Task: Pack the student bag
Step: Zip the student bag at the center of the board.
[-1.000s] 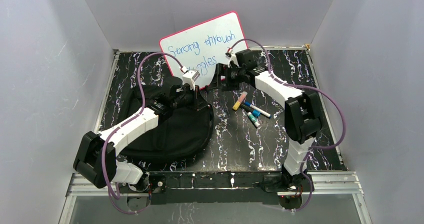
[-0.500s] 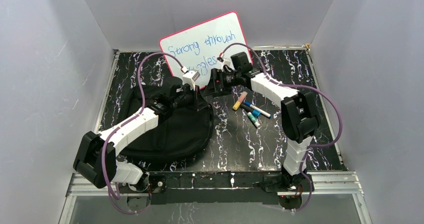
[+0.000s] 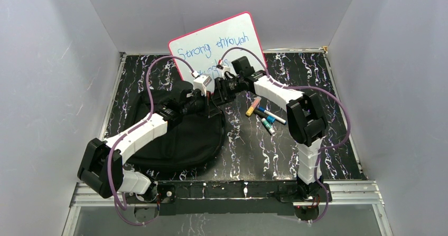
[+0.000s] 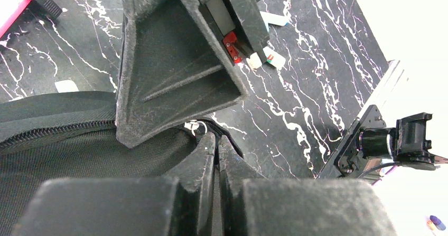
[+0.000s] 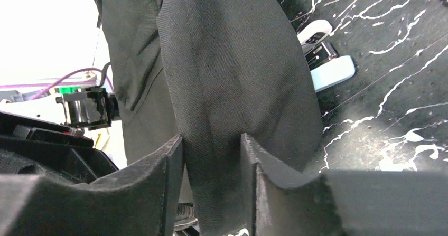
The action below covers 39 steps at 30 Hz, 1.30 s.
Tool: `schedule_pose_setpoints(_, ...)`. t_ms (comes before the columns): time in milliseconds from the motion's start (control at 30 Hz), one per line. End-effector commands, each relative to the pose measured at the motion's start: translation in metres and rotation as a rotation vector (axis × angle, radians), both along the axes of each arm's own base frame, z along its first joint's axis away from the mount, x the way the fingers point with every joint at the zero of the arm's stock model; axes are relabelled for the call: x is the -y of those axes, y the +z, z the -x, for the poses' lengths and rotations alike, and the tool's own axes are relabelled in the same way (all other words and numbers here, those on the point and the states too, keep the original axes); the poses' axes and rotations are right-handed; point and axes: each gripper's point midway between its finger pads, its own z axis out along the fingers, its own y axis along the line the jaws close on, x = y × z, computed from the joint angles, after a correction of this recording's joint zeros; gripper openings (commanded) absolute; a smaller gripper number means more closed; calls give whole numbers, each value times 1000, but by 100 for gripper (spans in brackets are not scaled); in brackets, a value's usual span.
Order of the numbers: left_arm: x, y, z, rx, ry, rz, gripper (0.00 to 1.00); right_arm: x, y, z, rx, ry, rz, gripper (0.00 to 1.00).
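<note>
The student bag (image 3: pixel 174 135), a large black backpack, lies on the left of the marbled table. My left gripper (image 3: pixel 207 103) is at the bag's far right edge, shut on its zipper edge (image 4: pixel 232 141); a strip of it sits between the tips. My right gripper (image 3: pixel 219 91) has come in from the right, close to the left one. Its fingers (image 5: pixel 174 159) stand apart on either side of a raised fold of the bag's black fabric (image 5: pixel 227 88). One right finger (image 4: pixel 174 72) looms large in the left wrist view.
Several markers (image 3: pixel 264 114) lie on the table to the right of the bag. A pink-framed whiteboard (image 3: pixel 216 43) with blue writing leans against the back wall. A small white and pale blue object (image 5: pixel 327 69) lies by the fabric fold.
My right gripper has moved left from beside the whiteboard to the bag's edge, and its jaws have narrowed around the fabric fold. The left arm has not moved.
</note>
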Motion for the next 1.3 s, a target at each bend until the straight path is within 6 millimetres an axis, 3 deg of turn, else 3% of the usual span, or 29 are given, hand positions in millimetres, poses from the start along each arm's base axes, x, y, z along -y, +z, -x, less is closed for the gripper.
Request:
schedule_pose_setpoints(0, 5, 15, 1, 28, -30, 14, 0, -5, 13, -5, 43, 23, -22, 41)
schedule_pose_setpoints(167, 4, 17, 3, 12, -33, 4, 0, -8, 18, -11, 63, 15, -43, 17)
schedule_pose_setpoints(333, 6, 20, 11, -22, -65, 2, 0, -13, 22, -18, 61, -4, -51, 1)
schedule_pose_setpoints(800, 21, 30, 39, -67, -151, 16, 0, -8, 28, -43, 31, -78, -73, 0)
schedule_pose_setpoints(1267, 1, 20, 84, -154, -157, -24, 0, 7, 33, -65, -2, -147, -100, 0)
